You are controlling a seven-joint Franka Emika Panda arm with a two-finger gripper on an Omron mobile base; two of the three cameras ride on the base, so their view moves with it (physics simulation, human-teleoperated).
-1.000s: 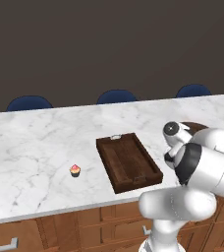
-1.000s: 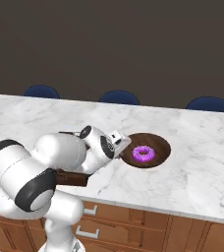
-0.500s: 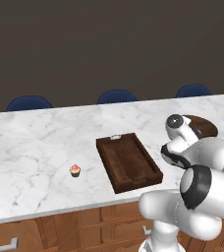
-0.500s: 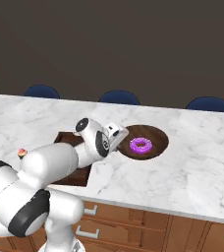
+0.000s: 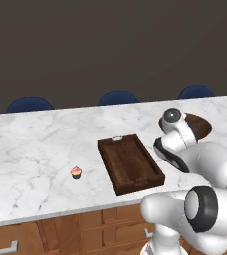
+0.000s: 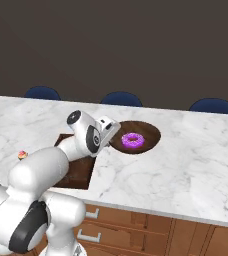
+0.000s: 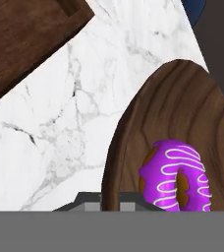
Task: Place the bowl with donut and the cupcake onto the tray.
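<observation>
Right of the tray (image 5: 130, 163), the bowl (image 6: 148, 134) holds the donut (image 6: 132, 139); the gripper (image 7: 110, 197) holds the bowl by its near-left rim, carrying it. Carry the bowl to the tray.

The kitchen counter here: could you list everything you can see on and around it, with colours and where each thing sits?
counter: one, white-grey marble, across the scene, wooden drawers below.
tray: one, dark brown, rectangular, mid-counter, nothing in it.
cupcake: one, pink-and-yellow top, dark wrapper, alone on the marble, left of the tray in the left base view.
bowl: one, dark brown, round, held above the marble on the tray's other side, apart from it.
donut: one, purple frosting, inside the bowl.
chairs: three, dark blue, tops showing behind the counter.
arm: one, white with dark joints, carrying the bowl.
gripper: fingertips closed on the bowl's near rim.
</observation>
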